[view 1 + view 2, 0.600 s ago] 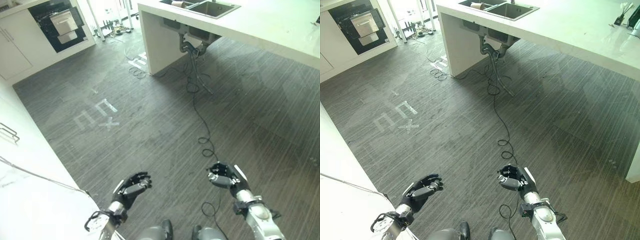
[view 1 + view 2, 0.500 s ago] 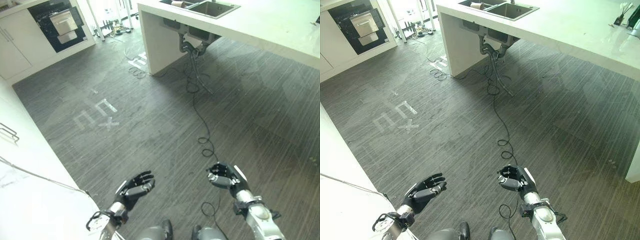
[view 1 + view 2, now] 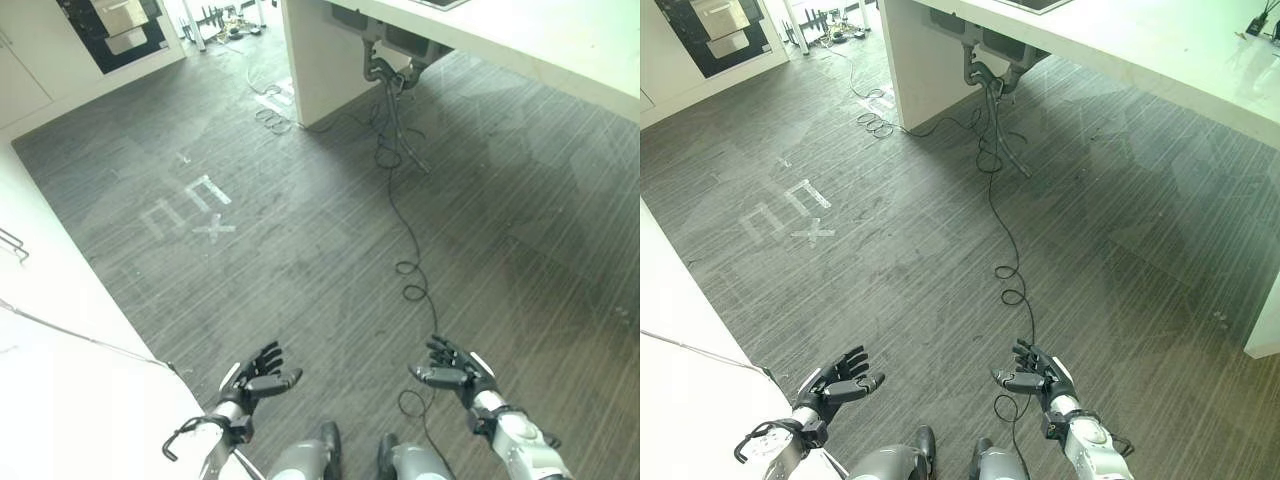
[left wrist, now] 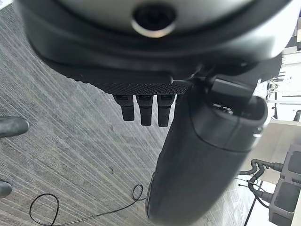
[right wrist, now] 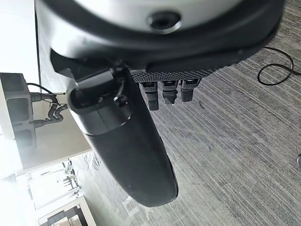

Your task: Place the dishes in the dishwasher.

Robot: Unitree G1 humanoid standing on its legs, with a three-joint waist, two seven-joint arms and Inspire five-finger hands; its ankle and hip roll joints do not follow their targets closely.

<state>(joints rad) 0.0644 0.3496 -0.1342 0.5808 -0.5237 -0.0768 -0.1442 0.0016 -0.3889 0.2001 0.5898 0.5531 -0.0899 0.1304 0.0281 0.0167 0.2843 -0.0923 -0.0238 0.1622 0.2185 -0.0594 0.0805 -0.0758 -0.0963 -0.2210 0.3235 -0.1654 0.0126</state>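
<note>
One dishwasher [image 3: 118, 28] stands open in the far cabinet wall, well away from both hands; any dishes in it are too small to make out. Left hand [image 3: 255, 377]: fingers straight and spread, empty, over the grey floor [image 3: 300, 240]. Right hand [image 3: 452, 368]: likewise spread and empty. One white counter [image 3: 1160, 50] stands ahead, with one set of tape marks [image 3: 190, 208] on the floor.

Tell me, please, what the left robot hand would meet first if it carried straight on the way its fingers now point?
Probably nothing near: the left robot hand, open and empty, points over bare floor. Further on stands the island counter, though depth is hard to judge.
</note>
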